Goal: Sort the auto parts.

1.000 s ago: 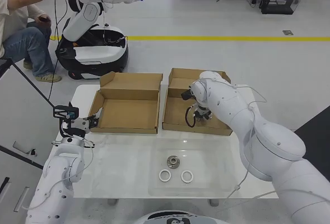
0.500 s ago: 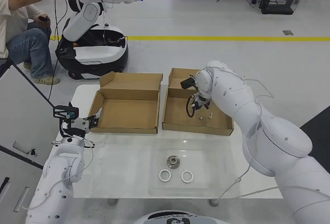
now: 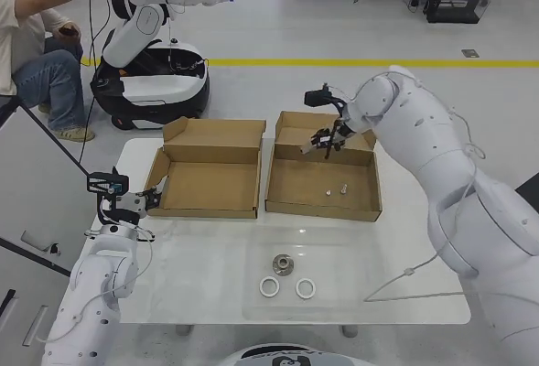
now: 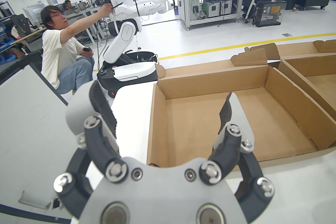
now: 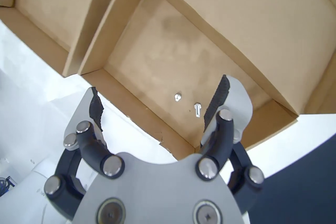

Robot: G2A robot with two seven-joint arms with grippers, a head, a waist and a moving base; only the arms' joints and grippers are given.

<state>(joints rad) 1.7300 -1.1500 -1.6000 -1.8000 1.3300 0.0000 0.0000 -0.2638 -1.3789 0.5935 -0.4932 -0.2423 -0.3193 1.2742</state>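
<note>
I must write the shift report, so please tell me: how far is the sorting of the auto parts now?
Done: two bolts lie in the right box. In hand: nothing; the right end effector hangs open above that box, and the left end effector is open too. Left: a metal hub and two white rings on the table.

Two bolts (image 3: 343,189) lie in the right box (image 3: 296,181), the right tool (image 3: 328,139) above it. Two rings (image 3: 269,287) and a hub (image 3: 281,265) sit on the worktop (image 3: 205,265).

Left box (image 3: 210,183), right box (image 3: 301,183) plain brown; bolts (image 5: 197,109) silver; rings (image 3: 269,287) white; table (image 3: 205,265) white; floor line (image 3: 342,62) yellow.
</note>
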